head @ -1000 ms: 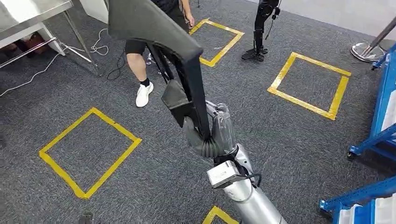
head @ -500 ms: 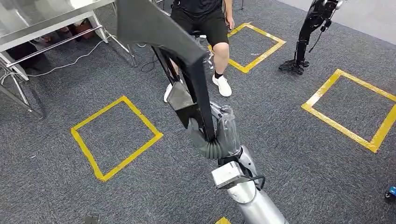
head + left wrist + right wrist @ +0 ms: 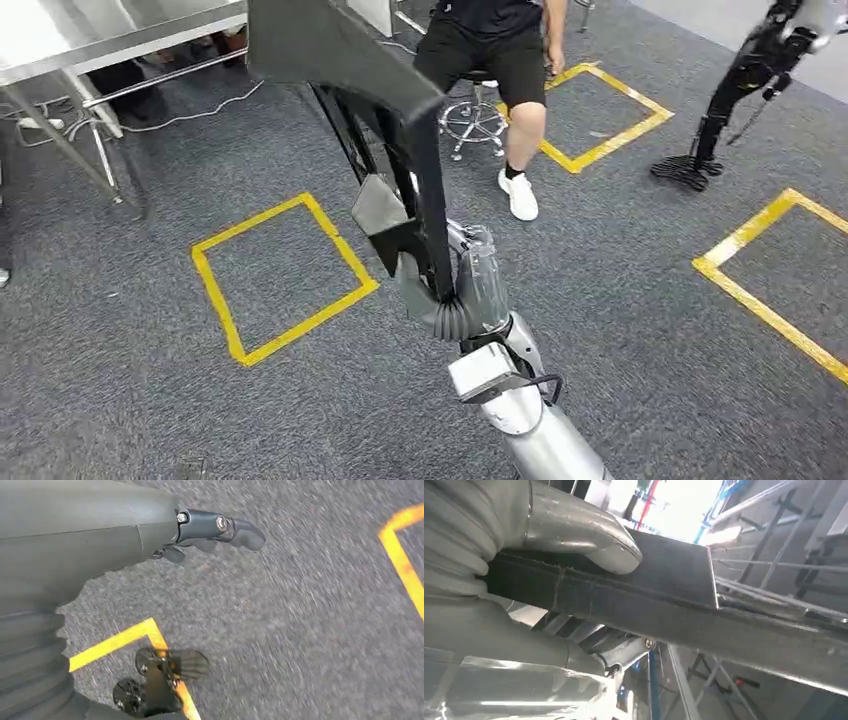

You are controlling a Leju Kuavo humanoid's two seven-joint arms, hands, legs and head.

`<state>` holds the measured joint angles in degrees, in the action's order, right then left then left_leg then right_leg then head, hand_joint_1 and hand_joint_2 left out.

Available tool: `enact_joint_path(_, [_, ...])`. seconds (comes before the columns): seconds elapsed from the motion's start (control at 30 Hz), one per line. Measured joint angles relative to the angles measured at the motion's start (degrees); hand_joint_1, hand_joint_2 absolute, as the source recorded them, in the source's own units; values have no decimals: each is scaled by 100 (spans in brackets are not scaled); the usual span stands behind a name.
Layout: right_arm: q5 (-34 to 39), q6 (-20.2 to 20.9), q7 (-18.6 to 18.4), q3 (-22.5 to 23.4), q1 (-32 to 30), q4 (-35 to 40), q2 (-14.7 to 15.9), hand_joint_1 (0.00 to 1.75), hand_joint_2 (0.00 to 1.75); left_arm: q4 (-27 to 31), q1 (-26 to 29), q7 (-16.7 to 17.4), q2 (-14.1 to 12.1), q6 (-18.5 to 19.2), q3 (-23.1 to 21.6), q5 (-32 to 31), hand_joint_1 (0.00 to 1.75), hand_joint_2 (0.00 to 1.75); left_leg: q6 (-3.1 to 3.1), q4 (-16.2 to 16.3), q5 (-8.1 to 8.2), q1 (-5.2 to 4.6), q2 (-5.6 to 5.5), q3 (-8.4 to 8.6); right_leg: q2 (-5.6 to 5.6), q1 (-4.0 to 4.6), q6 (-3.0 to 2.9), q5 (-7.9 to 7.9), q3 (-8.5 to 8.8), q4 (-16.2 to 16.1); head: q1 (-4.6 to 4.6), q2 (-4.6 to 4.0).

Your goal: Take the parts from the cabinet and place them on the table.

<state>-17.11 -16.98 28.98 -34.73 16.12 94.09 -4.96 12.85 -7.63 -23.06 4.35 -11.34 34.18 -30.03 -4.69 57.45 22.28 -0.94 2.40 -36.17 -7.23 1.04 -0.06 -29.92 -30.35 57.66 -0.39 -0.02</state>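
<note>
A large dark grey part (image 3: pixel 335 50), a flat angled panel on a black bar frame, stands up in front of me in the head view. My right hand (image 3: pixel 455 285) grips the lower end of its bar, and the part rises up and to the left from there. In the right wrist view the grey thumb (image 3: pixel 589 535) presses on the part's dark bar (image 3: pixel 664 595). My left hand (image 3: pixel 210 527) hangs above the grey carpet and holds nothing, with one dark finger stretched out.
A steel table (image 3: pixel 130 30) stands at the far left. A person sits on a wheeled stool (image 3: pixel 470 120) straight ahead. Yellow tape squares (image 3: pixel 280 275) mark the carpet, and another robot's legs (image 3: pixel 740 90) stand far right. Cables lie under the table.
The camera has turned, so the whole floor scene has slid to the right: the blue rack is gone from view and the table shows more. The right hand's grip is unchanged.
</note>
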Motion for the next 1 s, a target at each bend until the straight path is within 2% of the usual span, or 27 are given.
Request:
enact_joint_path(0.03, [11,0,-2,0,5,-6,11,175,175,-2,14,-9,16,-11,2,-2,0,175,23,-104,-28,-10,-61,79,301,-57,2,-48,-6,167,26,-4])
enact_joint_path(0.07, [15,0,15,0,23,0,15,175,175,-2,-9,-2,22,-15,2,-11,0,175,-19,-132,-62,22,-128,104,527,-73,-33,-198,-194,538,0,-2])
enact_joint_path(0.1, [20,0,17,2,15,-2,28,175,175,-2,-38,-2,27,-20,0,-13,0,175,-24,-133,-66,36,-227,100,645,-94,-51,-358,-448,1006,35,-2])
enact_joint_path(0.13, [24,0,17,2,-6,-4,42,175,175,-2,-45,-2,29,-24,0,-13,0,175,-23,-133,-65,41,-301,102,688,-120,-44,-445,-641,1321,37,-2])
enact_joint_path(0.17, [24,0,15,2,-35,-9,64,175,175,-2,-44,-2,46,-26,0,-28,0,175,-17,-132,-61,55,-427,102,707,-172,3,-488,-909,1687,33,-2])
enact_joint_path(0.2, [28,0,17,2,-45,-13,85,175,175,-4,-34,0,55,-28,0,-33,0,175,7,-128,-46,78,-526,103,707,-206,72,-416,-984,1685,39,-2])
enact_joint_path(0.23, [31,0,17,2,-43,-13,96,175,175,-4,-21,0,62,-31,2,-33,0,175,43,-122,-35,100,-621,113,707,-246,167,-260,-933,1455,39,-2])
enact_joint_path(0.27, [33,0,17,2,-40,-13,98,175,175,-4,-12,0,64,-33,2,-37,0,175,88,-104,-17,125,-703,121,717,-287,268,-47,-786,1060,37,-2])
enact_joint_path(0.3, [33,0,17,2,-38,-13,98,175,175,-4,-10,0,64,-33,2,-44,0,175,142,-58,15,154,-794,120,777,-337,364,188,-579,560,44,-2])
enact_joint_path(0.33, [33,0,17,2,-36,-13,103,175,175,-4,-9,-4,64,-33,2,-44,0,175,211,18,61,164,-867,81,994,-390,424,335,-418,167,58,-2])
enact_joint_path(0.37, [37,0,17,0,-31,-11,98,175,175,-4,-17,-13,62,-33,2,-44,0,175,287,165,129,128,-930,9,1119,-398,384,337,-390,77,90,-2])
enact_joint_path(0.4, [35,0,13,0,-36,-9,101,175,175,-4,-8,-50,62,-31,2,-44,0,175,332,160,136,158,-973,-16,1028,-394,296,325,-391,127,65,-2])
enact_joint_path(0.47, [35,0,15,0,-25,-9,92,175,175,-4,43,-103,62,-28,2,-44,0,175,413,128,127,218,-1050,-28,961,-322,212,320,-381,127,57,-2])
enact_joint_path(0.5, [35,0,15,0,-6,-7,72,175,175,-4,60,-124,38,-31,2,-44,0,175,444,155,143,230,-1070,-39,888,-430,156,337,-340,90,56,-2])
enact_joint_path(0.53, [44,0,15,2,5,-9,55,175,175,-9,72,-138,62,-31,2,-44,0,175,471,265,188,196,-710,-58,861,-412,126,335,-290,74,35,-2])
enact_joint_path(0.57, [48,0,15,2,5,-6,39,175,175,-9,60,-153,62,-33,0,-44,0,175,497,543,339,196,-434,-183,785,-400,72,306,-248,69,-37,-2])
enact_joint_path(0.6, [50,0,17,2,5,-6,39,175,175,-9,42,-164,59,-39,0,-39,0,175,523,972,540,220,-314,-401,719,-373,33,280,-215,69,-29,-2])
enact_joint_path(0.63, [52,0,17,2,0,-9,46,175,175,-9,39,-177,62,-37,2,-31,0,175,539,1422,720,233,-263,-647,649,-352,11,256,-191,69,-33,-2])
enact_joint_path(0.67, [57,0,15,2,0,-9,46,175,175,-9,45,-197,64,-26,0,-31,0,175,555,1811,834,248,-254,-888,580,-338,-15,235,-179,69,-33,-2])
enact_joint_path(0.7, [57,0,15,0,-6,-11,46,175,175,-9,51,-205,64,-20,0,-24,0,175,563,1944,804,260,-254,-1005,526,-329,-25,219,-166,69,-35,-2])
enact_joint_path(0.73, [63,0,15,-2,-9,-11,46,175,175,-9,56,-216,64,-13,2,-24,0,175,559,1777,618,263,-245,-974,464,-324,-9,186,-140,70,-35,-2])
enact_joint_path(0.77, [68,0,15,-2,-9,-11,46,175,175,-9,56,-221,62,-13,2,-22,0,175,542,1377,353,261,-218,-794,405,-321,0,157,-101,69,-35,-2])
enact_joint_path(0.8, [68,0,15,0,-7,-11,44,175,175,-9,54,-232,59,-13,2,-20,0,175,509,826,67,253,-133,-514,350,-318,18,119,-49,69,-35,-2])
enact_joint_path(0.83, [72,0,15,0,-3,-11,39,175,175,-7,52,-234,59,-13,2,-15,0,175,444,327,-142,217,123,-244,304,-303,38,82,0,63,-35,-2])
enact_joint_path(0.87, [76,0,15,0,0,-11,33,175,175,-7,33,-234,55,-13,2,-15,0,175,448,241,-28,130,242,-192,259,-243,78,52,20,58,-35,-2])
enact_joint_path(0.9, [81,0,15,0,11,-11,31,175,175,-7,27,-238,55,-13,2,-15,0,175,398,233,-29,124,162,-204,218,-229,98,41,26,41,-18,-2])
enact_joint_path(1.0, [109,0,15,-4,14,-9,18,175,175,-7,40,-240,53,-11,2,9,0,175,310,173,-14,82,14,-195,77,-217,186,18,103,-63,-33,-2])
